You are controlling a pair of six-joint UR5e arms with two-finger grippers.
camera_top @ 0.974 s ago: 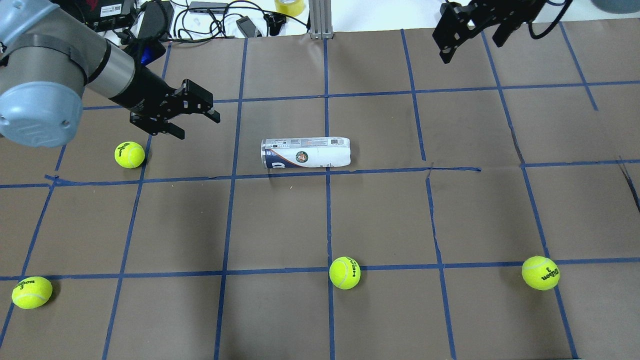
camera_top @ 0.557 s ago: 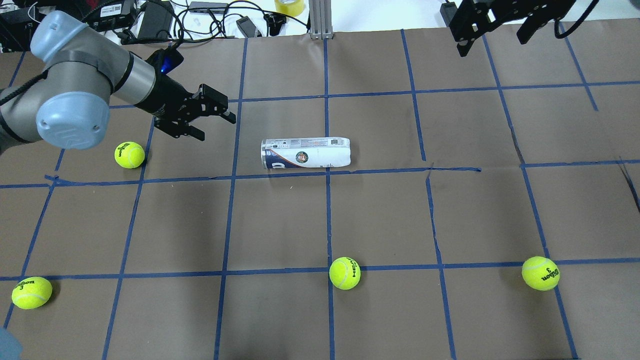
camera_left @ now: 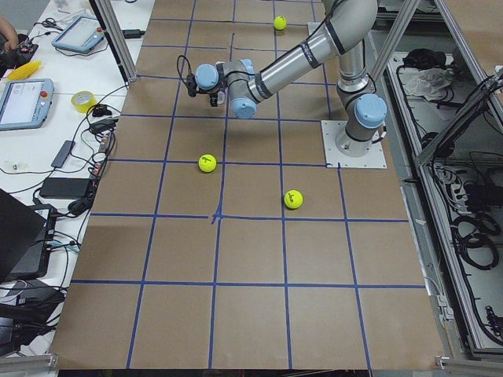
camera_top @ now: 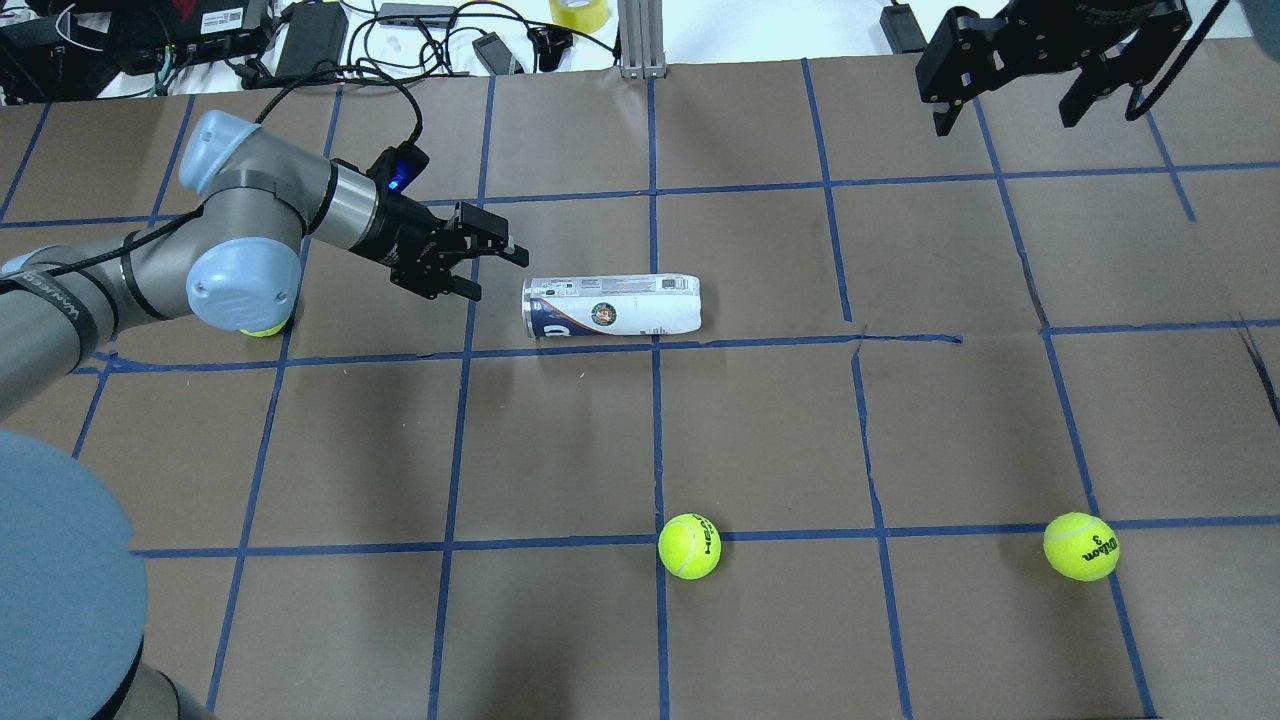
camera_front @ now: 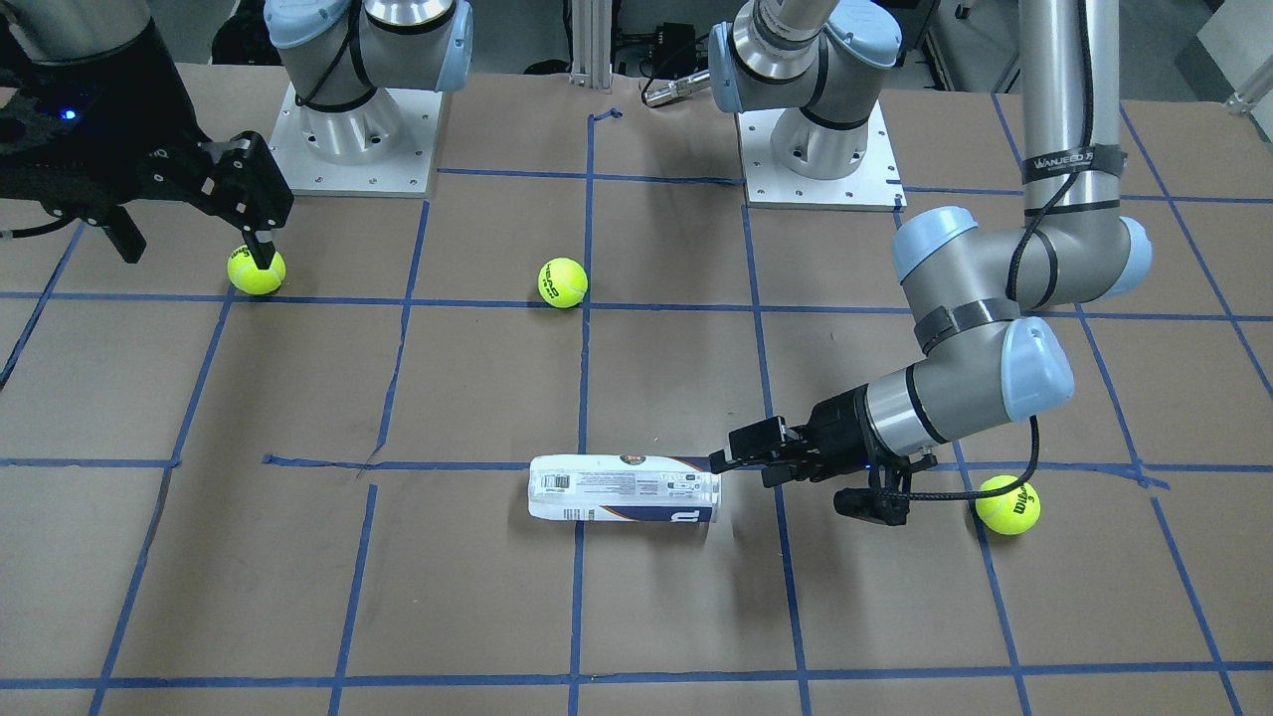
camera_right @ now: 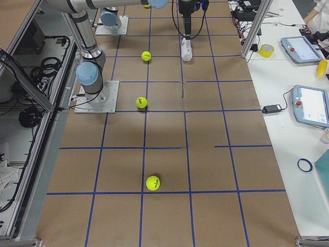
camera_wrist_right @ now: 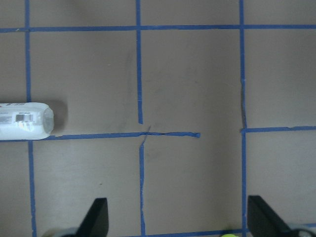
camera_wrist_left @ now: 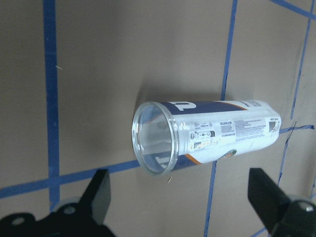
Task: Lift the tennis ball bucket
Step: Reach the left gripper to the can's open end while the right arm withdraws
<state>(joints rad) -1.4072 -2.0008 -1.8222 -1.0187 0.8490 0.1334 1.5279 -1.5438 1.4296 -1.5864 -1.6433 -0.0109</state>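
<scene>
The tennis ball bucket (camera_top: 610,305) is a clear can with a white and navy label. It lies on its side mid-table, also in the front view (camera_front: 625,489). The left wrist view looks into its open, empty end (camera_wrist_left: 207,136). My left gripper (camera_top: 497,275) is open and low, just short of that open end, not touching it; the front view (camera_front: 736,462) shows the same. My right gripper (camera_top: 1008,110) is open and empty, high over the far right of the table. The right wrist view shows only the can's closed end (camera_wrist_right: 24,121).
Loose tennis balls lie at the near middle (camera_top: 689,546), the near right (camera_top: 1081,546), and one half hidden under my left arm's elbow (camera_top: 262,328). Cables and electronics (camera_top: 300,40), a tape roll (camera_top: 580,12) and a metal post (camera_top: 640,40) line the far edge.
My left arm has swung right and lower, bringing its open gripper up to the can's open end. My right gripper has drifted right and slightly nearer. The can has not moved.
</scene>
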